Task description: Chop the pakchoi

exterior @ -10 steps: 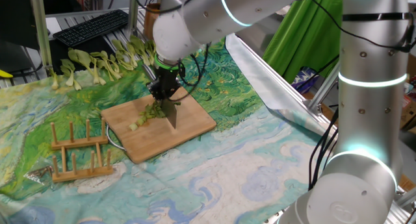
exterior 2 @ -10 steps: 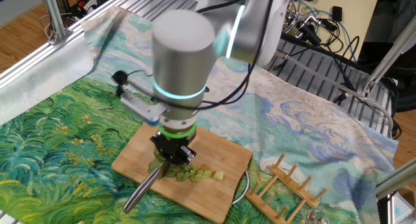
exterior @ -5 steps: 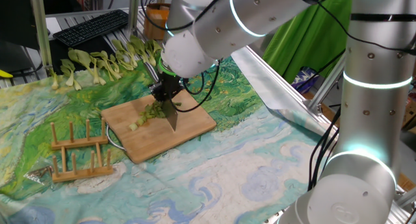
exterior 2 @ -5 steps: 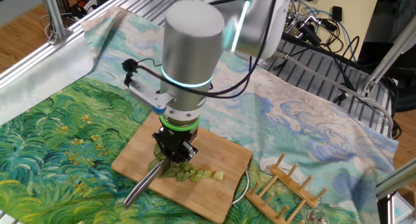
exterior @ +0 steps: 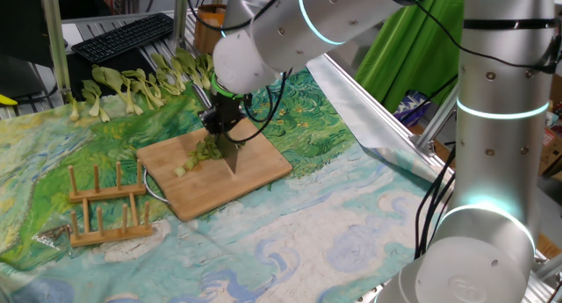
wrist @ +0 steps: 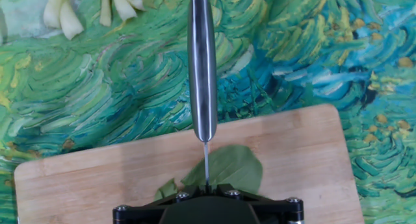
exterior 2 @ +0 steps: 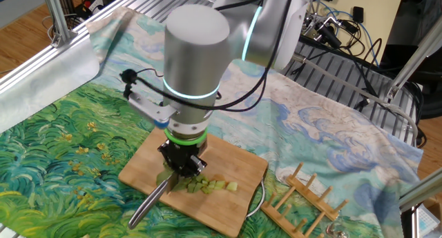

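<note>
— Where's everything sitting?
— I see the cutting board [exterior: 219, 176] under my gripper [exterior 2: 182, 170], which is clamped on the knife [wrist: 202, 68]. The pakchoi [wrist: 224, 169] lies directly beneath, its length crossing the blade, cut pieces [exterior 2: 214, 186] alongside.

Green pakchoi [wrist: 224, 171], swirly green-blue cloth [wrist: 97, 94]

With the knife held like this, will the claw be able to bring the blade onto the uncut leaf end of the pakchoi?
Probably yes. The claw is shut on the knife directly over the pakchoi on the cutting board, pointing down, and nothing stands between blade and leaf.
</note>
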